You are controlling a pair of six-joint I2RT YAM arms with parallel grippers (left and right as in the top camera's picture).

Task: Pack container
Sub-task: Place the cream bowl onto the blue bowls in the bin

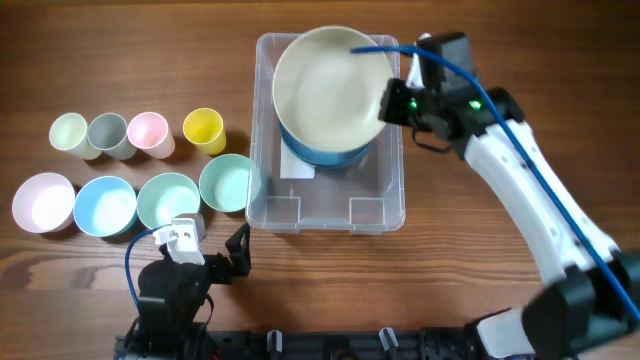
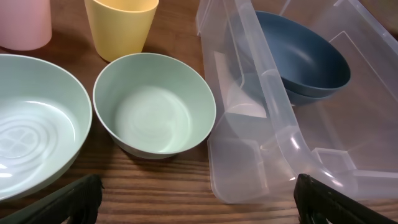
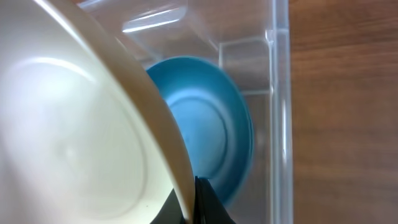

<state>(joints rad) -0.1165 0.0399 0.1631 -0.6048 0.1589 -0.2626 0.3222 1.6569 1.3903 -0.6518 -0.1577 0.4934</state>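
Observation:
The clear plastic container [image 1: 390, 215] sits at the table's middle with a blue bowl [image 1: 330, 155] and a white label inside. My right gripper [image 1: 392, 100] is shut on the rim of a large cream bowl [image 1: 325, 85] and holds it above the blue bowl inside the container. In the right wrist view the cream bowl [image 3: 74, 124] fills the left, pinched at my right gripper [image 3: 194, 208], with the blue bowl [image 3: 205, 137] behind. My left gripper [image 1: 222, 262] is open and empty near the front edge; in the left wrist view [image 2: 196, 199] it faces a pale green bowl [image 2: 154, 102] and the container [image 2: 280, 143].
Left of the container stand several bowls: pale pink [image 1: 43, 202], light blue [image 1: 105, 206], and two pale green [image 1: 168, 200], [image 1: 228, 183]. Behind them are several cups, among them grey [image 1: 108, 133], pink [image 1: 149, 133] and yellow [image 1: 204, 129].

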